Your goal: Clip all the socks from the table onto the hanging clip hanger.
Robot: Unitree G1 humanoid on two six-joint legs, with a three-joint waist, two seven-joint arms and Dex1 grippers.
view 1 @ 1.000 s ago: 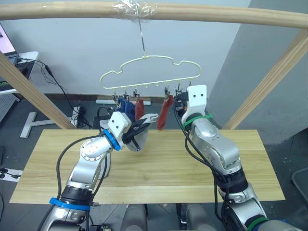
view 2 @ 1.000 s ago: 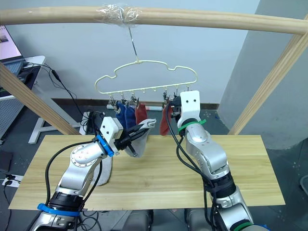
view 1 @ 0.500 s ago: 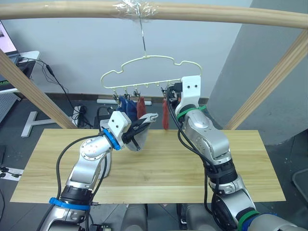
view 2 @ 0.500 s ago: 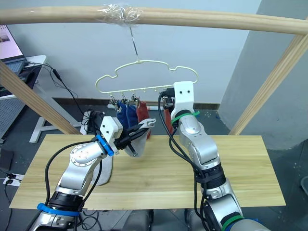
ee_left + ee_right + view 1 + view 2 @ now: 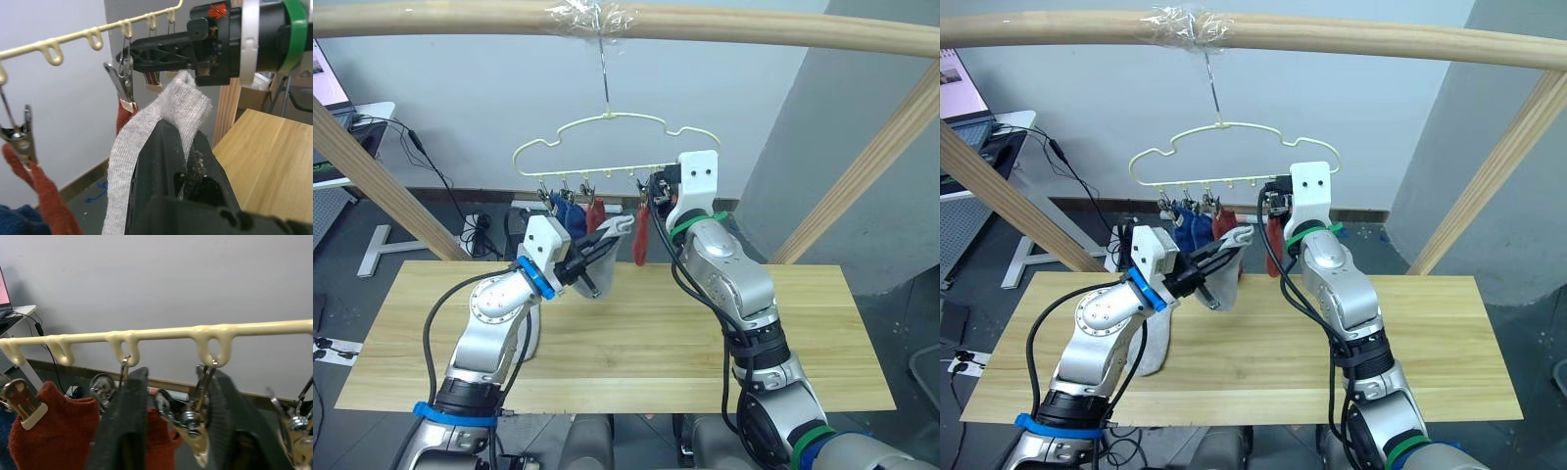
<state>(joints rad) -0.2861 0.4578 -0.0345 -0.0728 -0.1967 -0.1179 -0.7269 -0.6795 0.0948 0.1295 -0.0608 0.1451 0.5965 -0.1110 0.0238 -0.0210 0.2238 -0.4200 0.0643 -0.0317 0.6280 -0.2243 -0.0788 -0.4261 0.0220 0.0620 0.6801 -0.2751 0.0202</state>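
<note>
The pale yellow clip hanger (image 5: 607, 137) hangs by its hook from the top pole. Two blue socks (image 5: 562, 210) and two rust red socks (image 5: 596, 212) (image 5: 641, 235) hang from its clips. My left gripper (image 5: 607, 240) is shut on a light grey sock (image 5: 595, 269), held up just below the hanger between the two red socks. My right gripper (image 5: 178, 377) is up at the hanger bar, open, with its fingers on either side of a bare metal clip (image 5: 193, 428). A second grey sock (image 5: 530, 335) lies on the table (image 5: 822, 323), partly hidden by my left arm.
Round wooden frame poles (image 5: 754, 29) run across the top and slant down on both sides of the table. Behind the table are cables on the floor and a desk (image 5: 352, 122) at the far left. The table's right half is bare wood.
My left gripper has lifted the grey sock higher, closer to the hanger. My right gripper has moved up and to the left along the bar, onto a clip. The right red sock swung a little.
</note>
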